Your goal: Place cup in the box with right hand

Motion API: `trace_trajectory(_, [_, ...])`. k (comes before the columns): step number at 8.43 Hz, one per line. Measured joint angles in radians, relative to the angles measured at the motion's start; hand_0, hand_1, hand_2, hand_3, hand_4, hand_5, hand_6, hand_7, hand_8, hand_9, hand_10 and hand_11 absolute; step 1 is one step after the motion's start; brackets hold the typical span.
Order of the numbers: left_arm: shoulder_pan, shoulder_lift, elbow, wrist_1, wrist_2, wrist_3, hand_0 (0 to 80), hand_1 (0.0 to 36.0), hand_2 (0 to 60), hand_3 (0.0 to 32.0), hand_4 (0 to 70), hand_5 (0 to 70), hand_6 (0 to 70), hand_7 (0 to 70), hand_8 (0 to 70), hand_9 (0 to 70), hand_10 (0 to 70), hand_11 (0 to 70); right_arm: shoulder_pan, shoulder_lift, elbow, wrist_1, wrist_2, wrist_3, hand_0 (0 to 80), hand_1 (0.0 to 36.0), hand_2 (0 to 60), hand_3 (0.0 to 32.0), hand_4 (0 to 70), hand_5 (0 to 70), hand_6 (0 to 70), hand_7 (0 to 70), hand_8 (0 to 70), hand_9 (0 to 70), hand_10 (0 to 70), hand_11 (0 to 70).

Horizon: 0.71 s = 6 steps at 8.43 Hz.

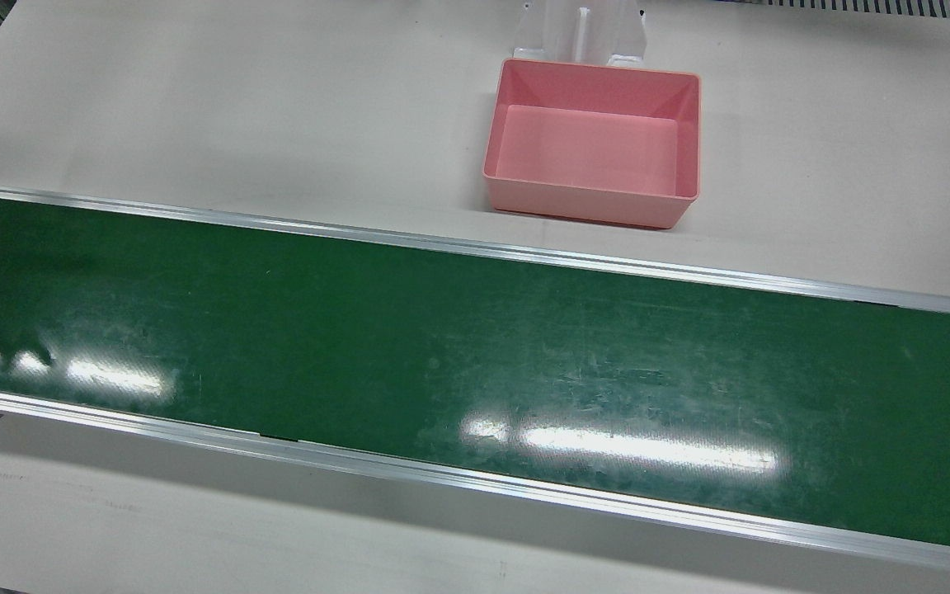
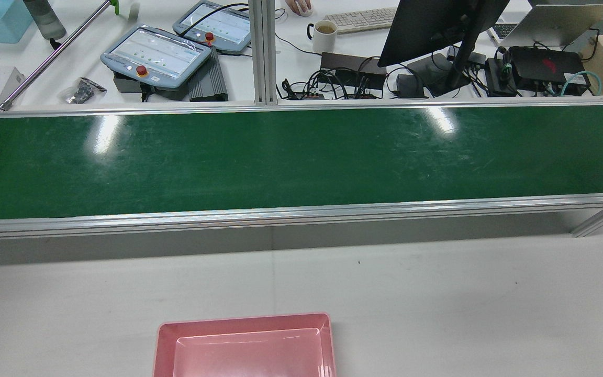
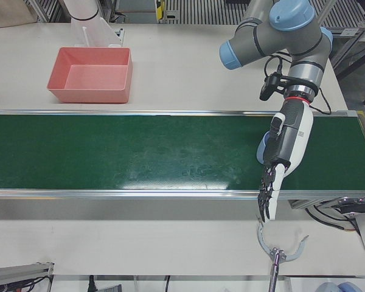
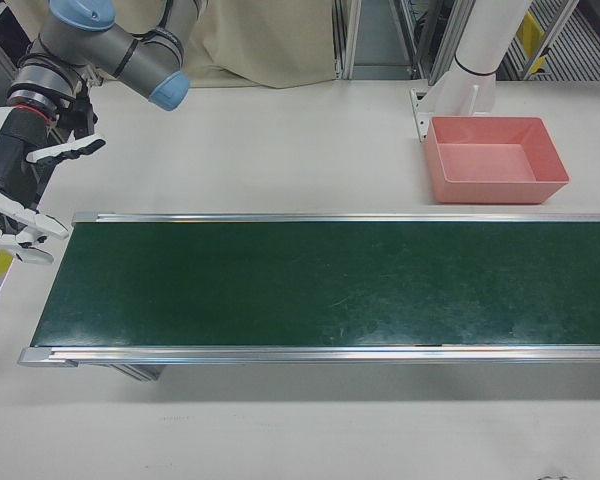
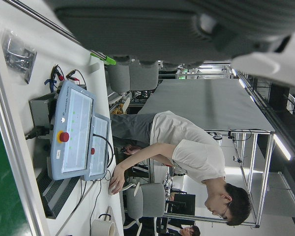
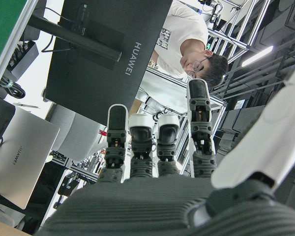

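Box (image 1: 591, 144) is sitting empty on the table (image 1: 195, 107), just beside the belt (image 1: 442, 346). A mug is showing beyond the belt in the rear view. Front and rear views are showing no arms. Only the right-front view is catching the right hand (image 4: 20, 195), fingers spread, holding nothing, hanging off the belt's end. Only the left-front view is catching the left hand (image 3: 278, 159), fingers extended nearly level, empty, over the belt's opposite end.

One pink box (image 1: 594, 206). One green conveyor belt (image 1: 475, 346). Two robot hands: left hand (image 3: 284, 146), right hand (image 4: 20, 195). Two teach pendants (image 2: 157, 52). One mug (image 2: 325, 35). One monitor (image 2: 437, 26).
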Motion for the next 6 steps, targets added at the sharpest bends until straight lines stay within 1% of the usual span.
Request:
trace_trajectory(1, [0.0, 0.0, 0.0, 0.0, 0.0, 0.0, 0.0, 0.0, 0.0, 0.0, 0.0, 0.0, 0.0, 0.0, 0.0, 0.0, 0.0, 0.0, 0.001, -0.001, 0.002, 0.0, 0.0, 0.0, 44.9, 0.0, 0.0, 0.0, 36.0, 5.9, 29.1, 70.0, 42.4, 69.3, 22.7, 32.7])
trace_trajectory(6, [0.0, 0.0, -0.001, 0.0, 0.0, 0.0, 0.0, 0.0, 0.0, 0.0, 0.0, 0.0, 0.0, 0.0, 0.0, 0.0, 0.0, 0.0, 0.002, -0.021, 0.012, 0.0, 0.0, 0.0, 46.2, 0.0, 0.0, 0.0, 37.0, 6.1, 28.9, 70.0, 41.9, 68.6, 22.6, 32.6])
